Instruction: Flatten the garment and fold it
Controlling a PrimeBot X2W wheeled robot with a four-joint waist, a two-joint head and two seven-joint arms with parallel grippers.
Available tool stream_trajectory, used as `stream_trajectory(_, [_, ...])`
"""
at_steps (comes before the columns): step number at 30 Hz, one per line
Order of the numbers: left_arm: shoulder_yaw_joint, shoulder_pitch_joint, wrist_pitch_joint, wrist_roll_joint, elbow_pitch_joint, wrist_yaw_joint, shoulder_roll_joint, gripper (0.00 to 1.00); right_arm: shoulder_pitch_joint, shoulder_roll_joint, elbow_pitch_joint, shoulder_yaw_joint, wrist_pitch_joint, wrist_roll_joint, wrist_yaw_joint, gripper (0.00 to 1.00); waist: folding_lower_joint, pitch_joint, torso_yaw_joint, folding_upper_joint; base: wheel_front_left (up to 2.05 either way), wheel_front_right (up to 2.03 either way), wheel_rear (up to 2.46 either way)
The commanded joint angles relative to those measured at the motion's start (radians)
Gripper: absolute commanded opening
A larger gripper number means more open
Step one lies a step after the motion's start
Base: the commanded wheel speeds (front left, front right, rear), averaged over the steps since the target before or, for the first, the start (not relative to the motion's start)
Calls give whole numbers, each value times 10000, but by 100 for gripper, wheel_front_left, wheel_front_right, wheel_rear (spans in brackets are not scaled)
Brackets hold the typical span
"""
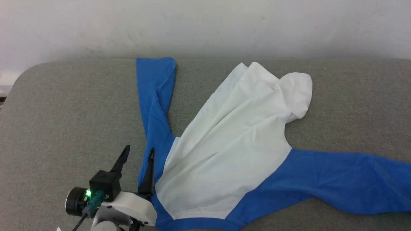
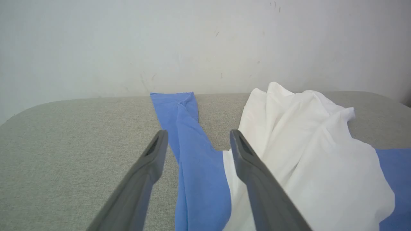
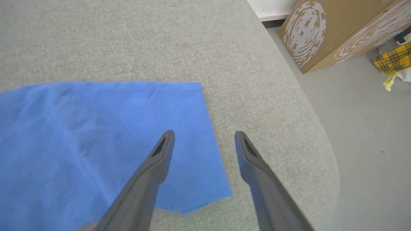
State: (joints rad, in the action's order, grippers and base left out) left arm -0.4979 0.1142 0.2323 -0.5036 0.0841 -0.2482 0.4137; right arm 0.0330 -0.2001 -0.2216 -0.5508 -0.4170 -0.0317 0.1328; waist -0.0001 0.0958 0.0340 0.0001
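Note:
The garment point(image 1: 231, 150) lies on the grey table, its white body crumpled and bunched toward the back. One blue sleeve point(image 1: 155, 96) runs straight to the far edge; the other blue sleeve point(image 1: 350, 186) stretches off to the right. My left gripper point(image 1: 138, 153) stands open at the near left, its fingers astride the shoulder end of the far-reaching sleeve point(image 2: 192, 166), nothing pinched between them. In the right wrist view my right gripper point(image 3: 204, 137) is open just above the cuff end of the right sleeve point(image 3: 96, 134), holding nothing. The chest print is hidden.
The grey padded table point(image 1: 64, 112) has rounded corners and a white wall behind it. Beyond its right edge, on the floor, stand a cardboard box point(image 3: 334, 29) and a yellow plaid item point(image 3: 393, 57).

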Motion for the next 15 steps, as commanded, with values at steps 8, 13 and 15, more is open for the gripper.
stream_trajectory(8, [153,181,262,384,126,101,-296,100,764,-321,-1620,-425,93,442,-21,100,1,690,159,-1,0,0,0])
stream_trajectory(13, [164,300,279,498,226,210,-362,100,984,-631,-2828,171,451,349,-21,3,1,778,188,-1,0,0,0])
stream_trajectory(15, [180,310,282,516,267,229,-389,100,1090,-862,-2974,336,776,328,-21,0,1,725,178,-1,0,0,0])
